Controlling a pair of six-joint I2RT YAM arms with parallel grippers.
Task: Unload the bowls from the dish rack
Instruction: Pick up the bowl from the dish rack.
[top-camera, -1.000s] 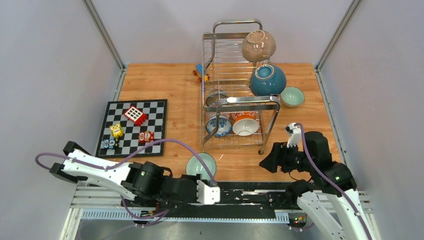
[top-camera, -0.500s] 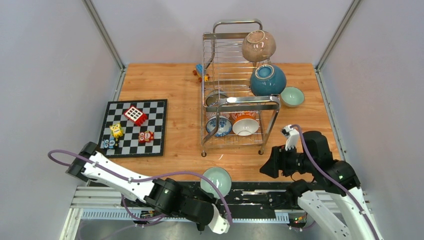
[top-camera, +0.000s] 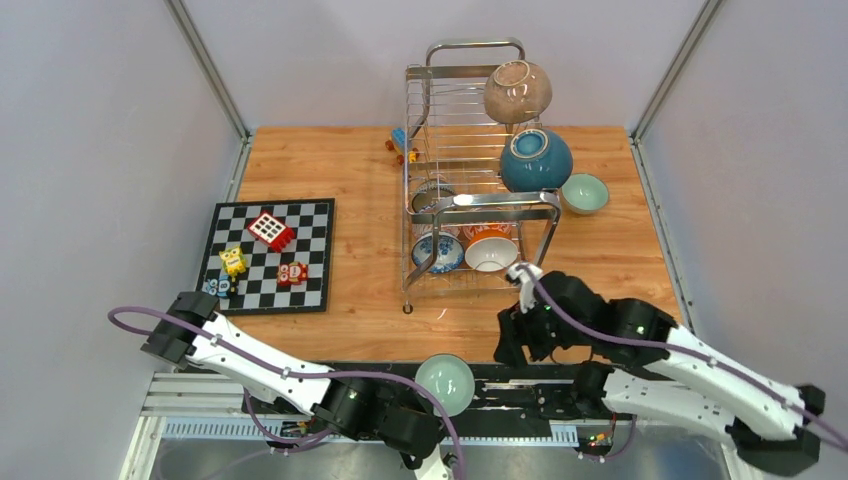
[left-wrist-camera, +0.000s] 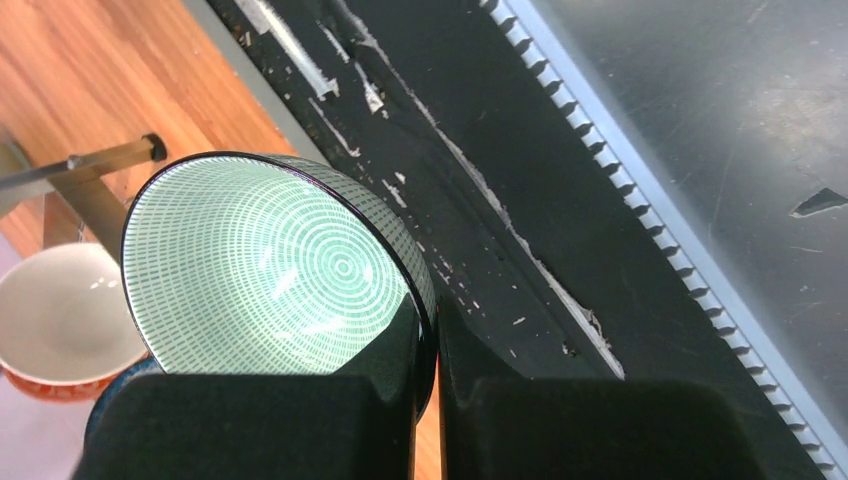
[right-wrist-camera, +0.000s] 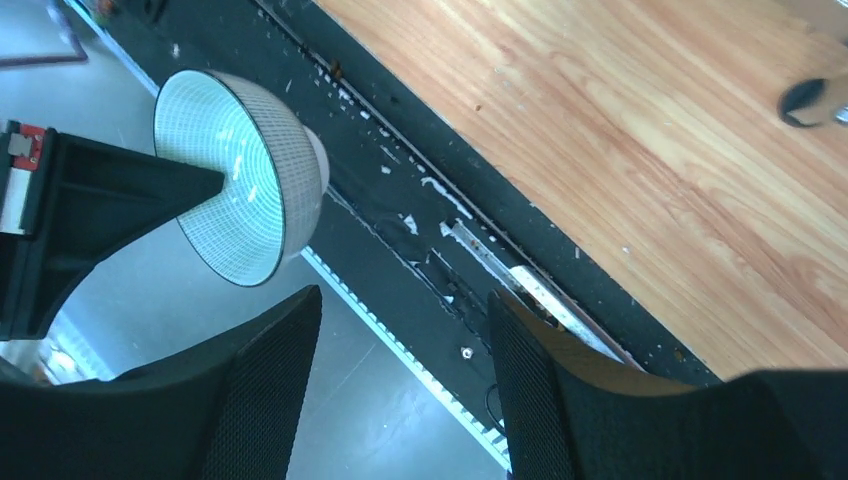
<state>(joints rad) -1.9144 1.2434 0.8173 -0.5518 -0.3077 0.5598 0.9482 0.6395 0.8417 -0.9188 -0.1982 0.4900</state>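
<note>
Partly cropped, left end effector (left-wrist-camera: 434, 328) pinching mint bowl (left-wrist-camera: 265, 265), right end effector (right-wrist-camera: 403, 300) spread, empty

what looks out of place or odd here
The mint green bowl, pinched by its rim in the left gripper, hangs over the black base rail, off the wooden table entirely. Nothing looks spilled or broken.

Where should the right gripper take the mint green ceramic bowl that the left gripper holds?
Probably the free rim of the mint green ceramic bowl, opposite the left gripper, one finger inside, one outside. The wall is thin there, and the opening is turned toward the open right gripper.
</note>
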